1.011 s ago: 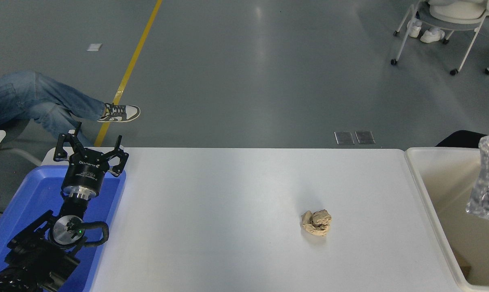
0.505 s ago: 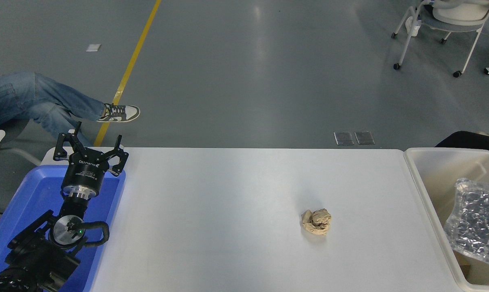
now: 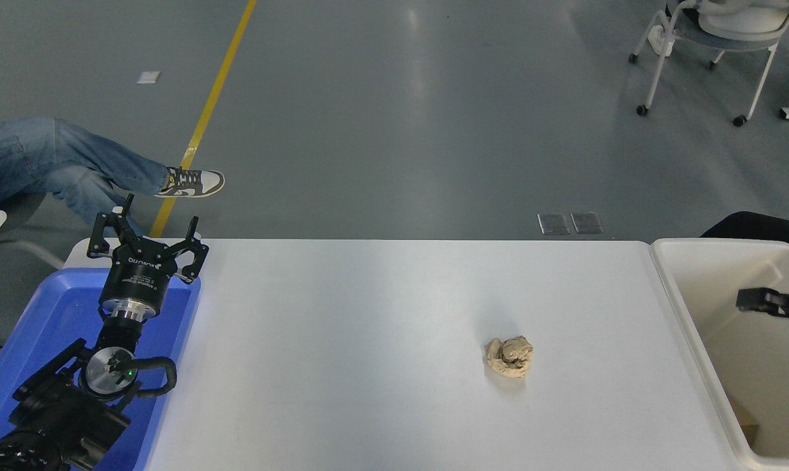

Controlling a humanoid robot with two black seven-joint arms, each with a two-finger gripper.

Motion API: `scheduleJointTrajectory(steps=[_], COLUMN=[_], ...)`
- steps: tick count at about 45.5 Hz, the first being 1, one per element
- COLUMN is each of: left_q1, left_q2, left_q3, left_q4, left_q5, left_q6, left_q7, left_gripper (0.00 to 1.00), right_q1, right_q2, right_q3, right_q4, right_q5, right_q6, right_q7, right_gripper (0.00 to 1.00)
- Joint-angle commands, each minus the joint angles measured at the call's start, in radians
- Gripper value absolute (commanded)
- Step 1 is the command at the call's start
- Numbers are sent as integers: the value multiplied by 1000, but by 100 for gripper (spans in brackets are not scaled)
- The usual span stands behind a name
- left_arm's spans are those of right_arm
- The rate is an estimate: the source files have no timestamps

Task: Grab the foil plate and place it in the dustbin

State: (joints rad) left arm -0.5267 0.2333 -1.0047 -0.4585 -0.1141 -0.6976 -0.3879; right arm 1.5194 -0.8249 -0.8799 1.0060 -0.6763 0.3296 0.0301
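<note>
the left claw (image 3: 147, 243) is parked at the far left of the table (image 3: 381, 340), hanging over the far end of a shallow blue plastic tray (image 3: 54, 320), its fingers spread and holding nothing. it plays no part in the work here.

near the middle of the table, a little to the right, lies a small tan paper wad (image 3: 509, 357), alone and well apart from everything else; it is not the task's thing.

at the right edge stands the dustbin (image 3: 689, 314), a deep cream-white tub just beside the table's right end. the right claw (image 3: 761, 301) pokes in from the right edge, above the bin's opening. only one dark tip of it shows, so whether it is spread or pressed together cannot be told, but nothing silver hangs from it.

the foil plate is nowhere in view: not on the table, not in either claw. the bin's visible inner walls show no foil, though its near right part is cut off. judging by this, the plate is most likely inside the bin and the task is all but done; what seems left is drawing the right arm clear.
</note>
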Motion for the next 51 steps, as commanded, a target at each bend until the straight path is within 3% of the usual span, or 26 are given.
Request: scheduleJointTrajectory(steps=[1, 9, 18, 24, 51], left_q1=[1, 2, 2, 4, 4], left_q2=[0, 0, 1, 0, 0], left_q3=[0, 0, 0, 0, 0], left_q4=[1, 1, 1, 1, 1], left_q5=[1, -1, -1, -2, -2], left_q6=[0, 1, 3, 4, 6], left_q7=[0, 0, -2, -3, -5], left_gripper=[100, 100, 100, 100, 100], right_q1=[544, 699, 754, 783, 851], right_q2=[113, 294, 509, 592, 691], right_q3=[-321, -334, -340, -343, -329], right_q4=[308, 410, 424, 424, 421], right_q5=[194, 521, 646, 727, 770], right_q6=[221, 387, 410, 436, 456], right_q7=[-1, -2, -12, -12, -4], right_gripper=[100, 100, 100, 100, 100])
